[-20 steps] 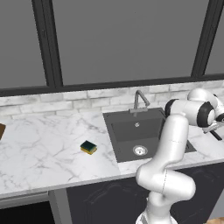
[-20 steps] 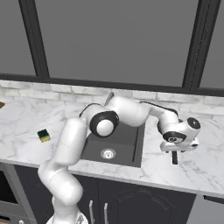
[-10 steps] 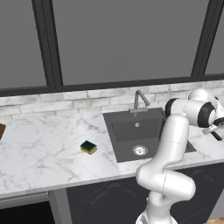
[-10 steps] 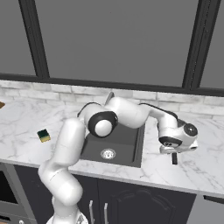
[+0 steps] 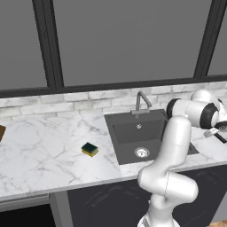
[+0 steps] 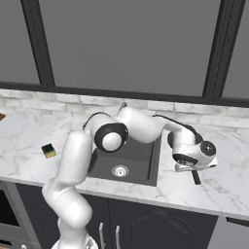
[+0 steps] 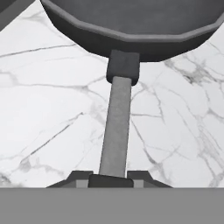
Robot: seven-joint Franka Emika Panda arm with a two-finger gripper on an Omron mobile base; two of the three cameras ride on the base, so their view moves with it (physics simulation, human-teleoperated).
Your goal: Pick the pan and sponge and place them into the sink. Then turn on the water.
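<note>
Between fingers [image 7: 78, 177] (seemingly gripped): dark pan's [image 7: 131, 22] grey handle.

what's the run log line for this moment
phase: grasping pan by handle | jaws: closing on handle | sponge: on counter | sink: empty | water: off

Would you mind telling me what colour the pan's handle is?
The handle is light grey, joined to the dark grey pan by a darker bracket; the hand view shows it best.
</note>
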